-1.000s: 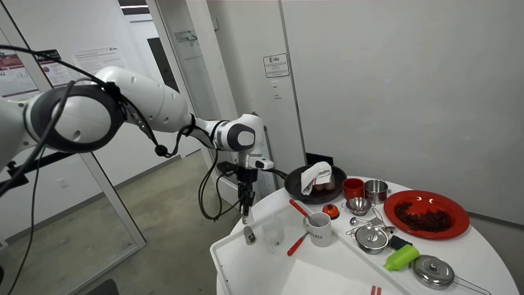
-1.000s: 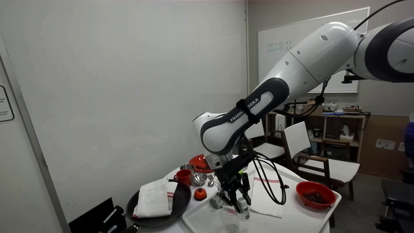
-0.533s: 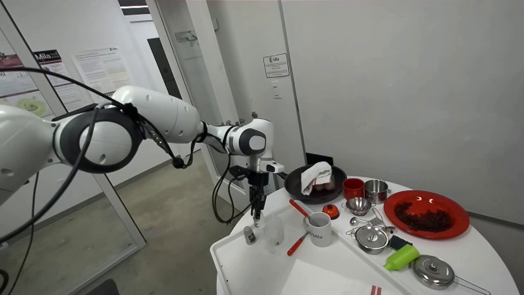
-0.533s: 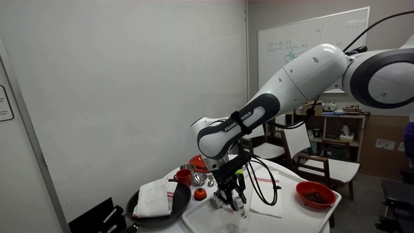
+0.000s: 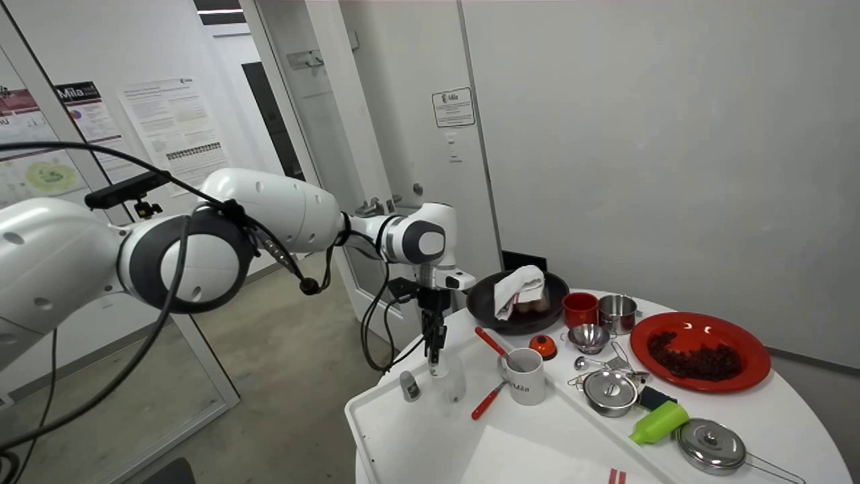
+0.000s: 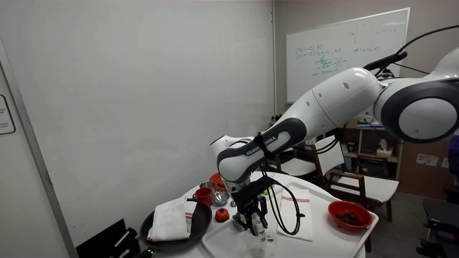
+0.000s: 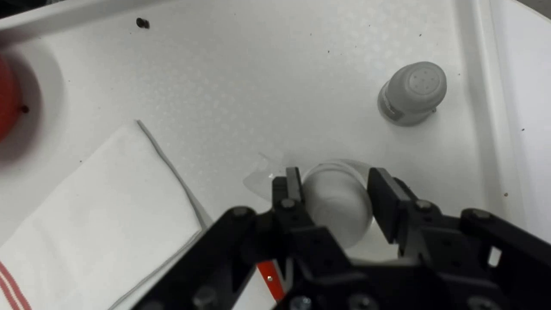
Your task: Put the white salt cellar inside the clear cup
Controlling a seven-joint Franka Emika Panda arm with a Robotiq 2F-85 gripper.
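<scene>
My gripper [image 5: 435, 355] points down over the tray, and also shows in an exterior view [image 6: 260, 231]. It is shut on the white salt cellar [image 7: 338, 206], with one pad on each side. The salt cellar sticks out below the fingertips in both exterior views [image 5: 437, 370] [image 6: 259, 228]. The clear cup [image 5: 457, 386] stands on the tray [image 5: 403, 437] right below, also in an exterior view [image 6: 255, 248]. In the wrist view part of a clear rim [image 7: 357, 165] curves beyond the salt cellar. I cannot tell whether its lower end is inside the cup.
A grey shaker [image 5: 409, 386] stands on the tray beside the cup. A white mug [image 5: 526, 386] and a red-handled utensil [image 5: 488, 400] are on the cup's other side. A folded cloth [image 6: 296, 215] and a red bowl [image 6: 350, 216] are also on the tray.
The arm has lowered and my gripper has carried the salt cellar sideways from beside the clear cup to over it. The cup and grey shaker have not moved.
</scene>
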